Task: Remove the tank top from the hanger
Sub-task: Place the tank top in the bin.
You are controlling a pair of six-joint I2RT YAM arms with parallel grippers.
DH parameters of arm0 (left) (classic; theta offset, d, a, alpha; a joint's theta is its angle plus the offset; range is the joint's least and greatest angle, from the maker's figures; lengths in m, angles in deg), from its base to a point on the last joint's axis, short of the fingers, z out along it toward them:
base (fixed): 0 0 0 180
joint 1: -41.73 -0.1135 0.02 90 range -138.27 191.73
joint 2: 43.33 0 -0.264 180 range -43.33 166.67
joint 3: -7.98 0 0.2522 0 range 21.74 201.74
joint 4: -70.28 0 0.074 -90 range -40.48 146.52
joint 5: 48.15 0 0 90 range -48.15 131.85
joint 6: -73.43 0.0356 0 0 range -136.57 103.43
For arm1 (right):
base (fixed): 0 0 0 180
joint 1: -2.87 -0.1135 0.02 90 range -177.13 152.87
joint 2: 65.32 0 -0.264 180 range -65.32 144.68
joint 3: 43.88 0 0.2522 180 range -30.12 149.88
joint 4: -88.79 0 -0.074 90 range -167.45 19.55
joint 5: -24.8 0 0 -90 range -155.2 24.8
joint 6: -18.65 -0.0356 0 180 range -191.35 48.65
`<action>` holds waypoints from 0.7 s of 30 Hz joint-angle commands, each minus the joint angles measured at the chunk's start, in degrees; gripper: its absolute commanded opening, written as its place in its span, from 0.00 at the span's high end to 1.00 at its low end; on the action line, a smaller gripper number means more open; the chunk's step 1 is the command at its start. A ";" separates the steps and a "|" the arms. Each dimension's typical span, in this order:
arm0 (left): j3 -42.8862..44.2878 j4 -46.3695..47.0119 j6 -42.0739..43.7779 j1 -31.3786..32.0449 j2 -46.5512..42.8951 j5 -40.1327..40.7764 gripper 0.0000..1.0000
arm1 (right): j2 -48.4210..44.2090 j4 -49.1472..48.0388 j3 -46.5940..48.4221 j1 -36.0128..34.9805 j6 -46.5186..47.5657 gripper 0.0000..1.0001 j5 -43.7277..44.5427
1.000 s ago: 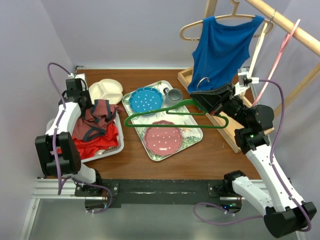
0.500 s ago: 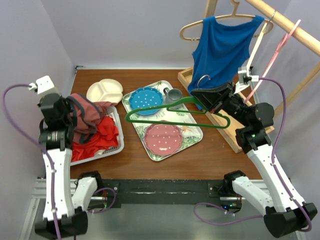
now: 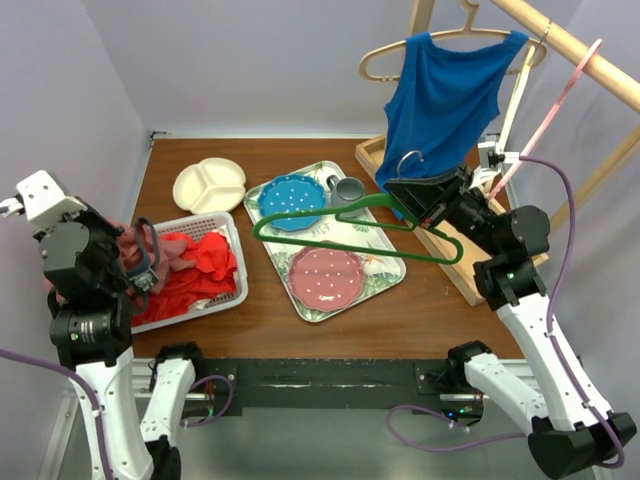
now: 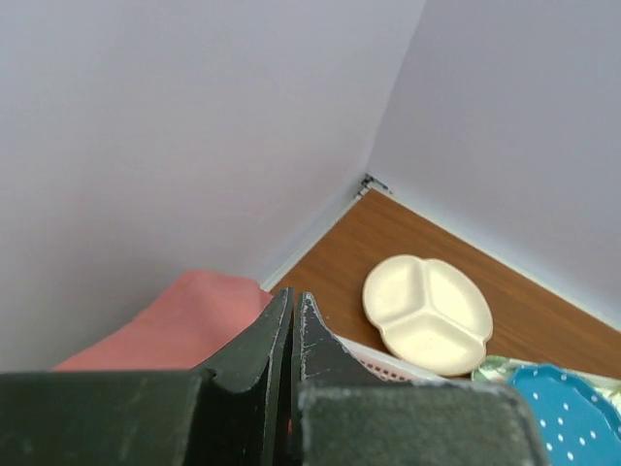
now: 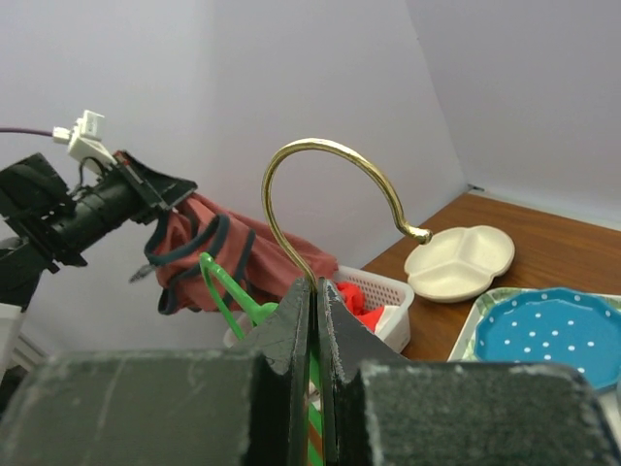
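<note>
Hanging from the left pincer (image 4: 293,297), whose jaws are pressed together on a fold of it, the tank top (image 5: 233,248) is in the air at the near left edge of the worktop. It is above the white basket (image 3: 240,283) of red clothes and well apart from the green hanger (image 3: 320,213). The pinch looks small, so I think the cloth may slip out and fall over the basket rim or off the left edge.

Toward the middle, the right pincer (image 5: 312,287) is clamped on the hanger's neck, under the gold hook (image 5: 320,143). The long green end hovers over the tray (image 3: 380,268) of dishes, and a low swing could knock the cup (image 3: 348,190). Farther, near the far right corner, the hook is close to a blue top (image 3: 445,100) and may snag its hem.

I can read no brand, label or writing.
</note>
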 commanded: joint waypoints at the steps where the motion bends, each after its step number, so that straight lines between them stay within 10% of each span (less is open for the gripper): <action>1: -7.51 4.53 -2.21 0.27 1.26 -7.94 1.00 | -2.41 0.74 3.28 -0.28 0.66 1.00 1.76; 21: -47.49 30.19 -30.57 -0.08 19.63 -19.02 1.00 | -2.51 2.23 0.91 -0.36 3.38 1.00 2.72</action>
